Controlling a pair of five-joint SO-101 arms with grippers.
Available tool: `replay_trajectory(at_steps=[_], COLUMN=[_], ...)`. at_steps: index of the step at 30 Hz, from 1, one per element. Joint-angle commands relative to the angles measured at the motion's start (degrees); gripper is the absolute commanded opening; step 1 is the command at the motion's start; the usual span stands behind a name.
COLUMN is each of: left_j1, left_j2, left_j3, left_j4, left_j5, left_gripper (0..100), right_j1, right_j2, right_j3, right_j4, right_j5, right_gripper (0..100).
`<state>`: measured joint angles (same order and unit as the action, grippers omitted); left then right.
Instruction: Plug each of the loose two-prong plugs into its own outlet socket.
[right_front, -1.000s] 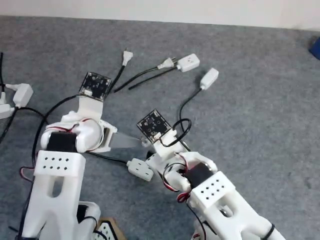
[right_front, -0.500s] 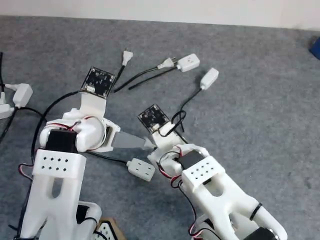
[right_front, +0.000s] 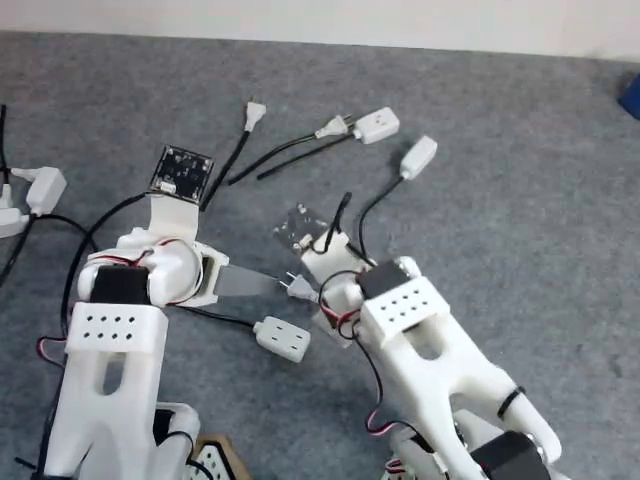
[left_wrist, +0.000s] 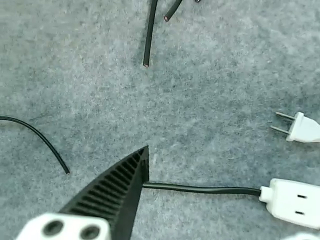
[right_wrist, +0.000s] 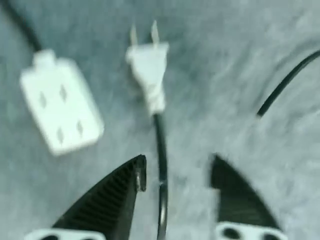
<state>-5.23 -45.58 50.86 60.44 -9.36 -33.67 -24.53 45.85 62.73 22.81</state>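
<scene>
A loose white two-prong plug (right_front: 298, 289) lies on the grey carpet between the two arms, with a white outlet socket (right_front: 282, 339) just in front of it. My right gripper (right_wrist: 177, 167) is open, low over the plug's black cable (right_wrist: 161, 190). That cable runs between its fingers, behind the plug (right_wrist: 149, 70) and beside the socket (right_wrist: 61, 107). My left gripper (right_front: 272, 285) points at the same plug from the left. One black finger (left_wrist: 122, 187) of it is seen, above the socket's cable (left_wrist: 200, 189). Nothing lies against that finger.
Farther back lie another loose plug (right_front: 254, 114), a plug (right_front: 333, 127) next to a socket (right_front: 377, 124), and a third socket (right_front: 418, 156) on a black cable. More white plug parts (right_front: 40, 188) sit at the left edge. Cut cable ends (left_wrist: 146, 62) lie on the carpet.
My right arm has swung forward and its wrist has tipped down over the plug, which has come into sight. My left wrist rocked slightly and came back.
</scene>
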Motion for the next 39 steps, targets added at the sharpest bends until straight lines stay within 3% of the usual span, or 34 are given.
replay_trajectory(at_steps=[1,6,13,19,26,39], left_j1=[-0.5,-1.4,-8.0,-12.2,-12.3,-12.3], left_j2=[-0.1,-0.1,-0.1,-0.1,-0.2,-0.2], left_j3=[-0.2,-0.2,1.5,9.2,10.8,10.9], left_j4=[-1.1,-1.1,-2.3,-11.1,-12.6,-12.4], left_j5=[0.4,0.4,0.4,0.2,-3.2,-3.2], left_gripper=[55,55,55,55,55,55], right_j1=[0.7,-0.1,-6.4,-8.0,-7.3,-5.8], right_j2=[-0.3,0.6,14.1,28.1,38.4,42.3], right_j3=[-7.9,-17.9,-18.8,-29.7,-41.2,-41.9], right_j4=[13.7,19.7,10.9,8.6,11.7,11.2], right_j5=[4.0,10.0,7.9,7.6,7.9,5.5], right_gripper=[38.5,38.6,38.6,38.6,38.6,37.9])
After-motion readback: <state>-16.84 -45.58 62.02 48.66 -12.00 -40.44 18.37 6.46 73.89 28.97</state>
